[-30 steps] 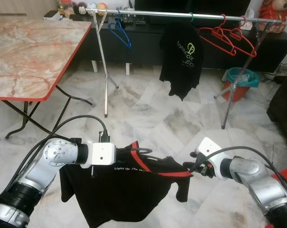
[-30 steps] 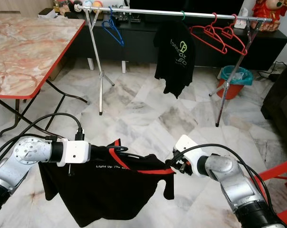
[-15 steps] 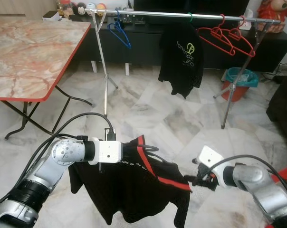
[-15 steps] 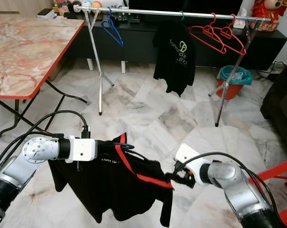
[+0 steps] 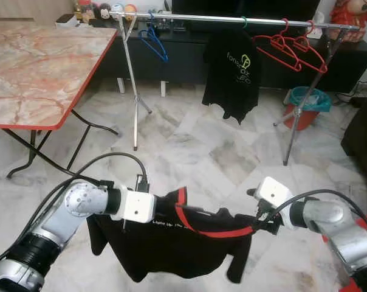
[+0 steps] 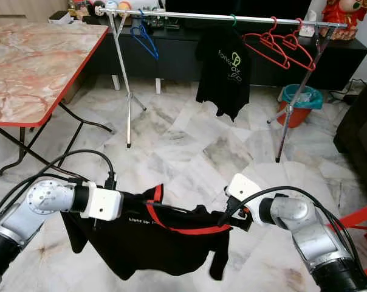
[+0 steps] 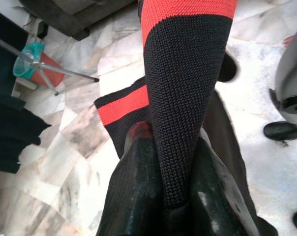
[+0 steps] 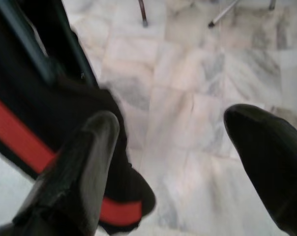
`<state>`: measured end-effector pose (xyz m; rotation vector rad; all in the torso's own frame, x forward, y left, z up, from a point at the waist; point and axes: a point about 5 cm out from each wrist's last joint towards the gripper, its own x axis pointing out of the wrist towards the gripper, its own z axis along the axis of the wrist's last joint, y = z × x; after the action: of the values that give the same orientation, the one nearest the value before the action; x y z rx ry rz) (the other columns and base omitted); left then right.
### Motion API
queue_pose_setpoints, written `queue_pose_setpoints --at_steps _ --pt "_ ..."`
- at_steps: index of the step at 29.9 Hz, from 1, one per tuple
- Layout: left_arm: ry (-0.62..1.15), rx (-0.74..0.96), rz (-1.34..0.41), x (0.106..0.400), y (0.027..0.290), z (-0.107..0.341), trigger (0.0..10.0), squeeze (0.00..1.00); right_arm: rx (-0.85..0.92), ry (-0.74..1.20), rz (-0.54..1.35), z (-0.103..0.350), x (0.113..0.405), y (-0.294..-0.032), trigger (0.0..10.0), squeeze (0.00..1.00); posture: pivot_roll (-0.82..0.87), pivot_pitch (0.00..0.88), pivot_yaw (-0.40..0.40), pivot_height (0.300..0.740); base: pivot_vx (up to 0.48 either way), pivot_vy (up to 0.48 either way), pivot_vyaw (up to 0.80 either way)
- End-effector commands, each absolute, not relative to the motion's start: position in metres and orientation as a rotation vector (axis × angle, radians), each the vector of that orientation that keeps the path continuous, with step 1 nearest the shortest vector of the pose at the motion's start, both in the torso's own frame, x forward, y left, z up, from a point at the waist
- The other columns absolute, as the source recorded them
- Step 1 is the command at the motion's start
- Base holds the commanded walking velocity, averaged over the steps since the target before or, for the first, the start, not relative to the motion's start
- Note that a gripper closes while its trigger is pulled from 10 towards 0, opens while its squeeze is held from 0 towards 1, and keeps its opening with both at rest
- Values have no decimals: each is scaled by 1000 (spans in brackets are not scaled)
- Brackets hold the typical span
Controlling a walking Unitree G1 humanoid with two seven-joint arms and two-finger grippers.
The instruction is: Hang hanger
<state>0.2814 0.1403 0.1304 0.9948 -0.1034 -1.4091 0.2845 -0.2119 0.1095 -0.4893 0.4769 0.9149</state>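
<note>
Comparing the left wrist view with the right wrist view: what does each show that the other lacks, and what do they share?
Left wrist view: the left gripper, its fingers shut on the black shirt at its red-banded collar, and a teal bin beside a rack leg.

Right wrist view: the right gripper with fingers spread apart, one finger against the shirt.

Both: the black shirt with red trim and the marble floor.

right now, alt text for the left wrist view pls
The left gripper has its two black fingers pinched on the red-and-black collar band of a black shirt, over a marble floor.
</note>
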Motion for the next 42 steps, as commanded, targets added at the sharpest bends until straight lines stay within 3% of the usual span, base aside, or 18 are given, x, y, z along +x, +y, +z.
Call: queue_pose_setpoints --at_steps 1,7,10,21,29,42 --pt "-144 1023 -1441 278 134 134 10000 0 -473 402 960 126 286 -212 10000 0 -10 71 -32 740 0 0 0" --pt "-132 1033 -1450 277 135 132 10000 0 -482 360 1003 131 285 -209 10000 0 -8 71 -32 740 0 0 0" --pt "-127 1015 -1455 278 134 133 10000 0 -400 252 1099 137 283 -191 10000 0 -3 65 -31 740 0 0 0" --pt "-137 899 -1498 275 121 145 10000 0 -372 245 1148 117 274 -177 10000 0 1 56 -33 740 0 0 0" --pt "-127 846 -1516 273 116 145 10000 0 -361 277 1181 110 268 -180 10000 0 -5 47 -35 740 0 0 0" --pt "-74 861 -1514 275 121 140 10000 0 -346 288 1214 132 269 -207 10000 0 -12 44 -31 740 0 0 0"
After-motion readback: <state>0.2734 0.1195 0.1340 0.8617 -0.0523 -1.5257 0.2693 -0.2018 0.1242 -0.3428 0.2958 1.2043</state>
